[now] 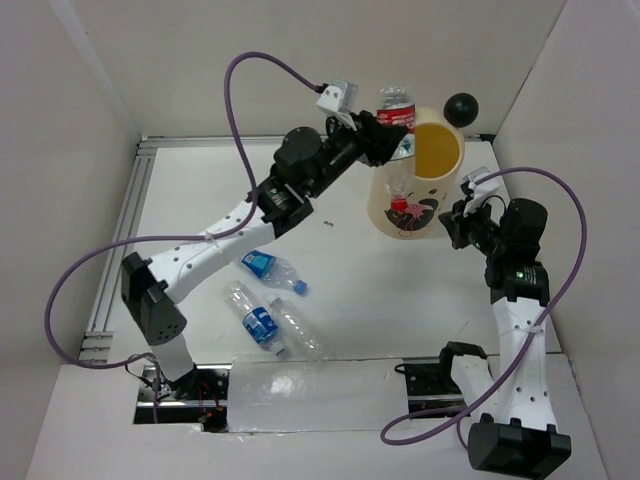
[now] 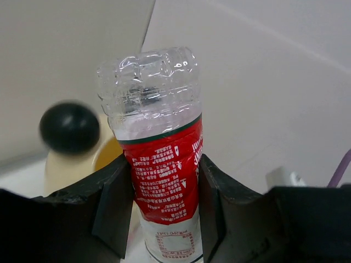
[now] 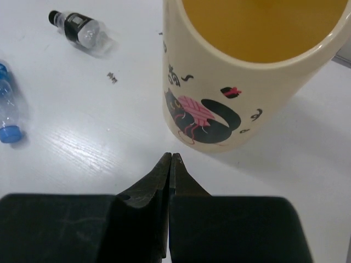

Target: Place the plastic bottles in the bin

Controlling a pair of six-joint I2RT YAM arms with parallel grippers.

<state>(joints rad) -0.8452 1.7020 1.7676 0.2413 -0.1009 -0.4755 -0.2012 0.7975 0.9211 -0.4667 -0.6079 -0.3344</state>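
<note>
My left gripper (image 1: 388, 130) is shut on a clear bottle with a red label (image 1: 396, 104) and holds it upside down above the left rim of the bin (image 1: 385, 192). In the left wrist view the fingers (image 2: 118, 192) clamp the red label of the bottle (image 2: 164, 164). The bin's yellowish rim (image 2: 104, 153) and one black ball ear (image 2: 69, 127) show behind it. The bin is a cream cylinder with a pink-and-black print (image 3: 263, 87). My right gripper (image 3: 171, 160) is shut and empty, just right of the bin.
Three bottles lie on the table at the near left: two with blue labels (image 1: 268, 267) (image 1: 258, 320) and a clear one (image 1: 300, 332). A dark-labelled bottle (image 3: 77, 26) and a blue-capped one (image 3: 8, 118) show in the right wrist view. White walls enclose the table.
</note>
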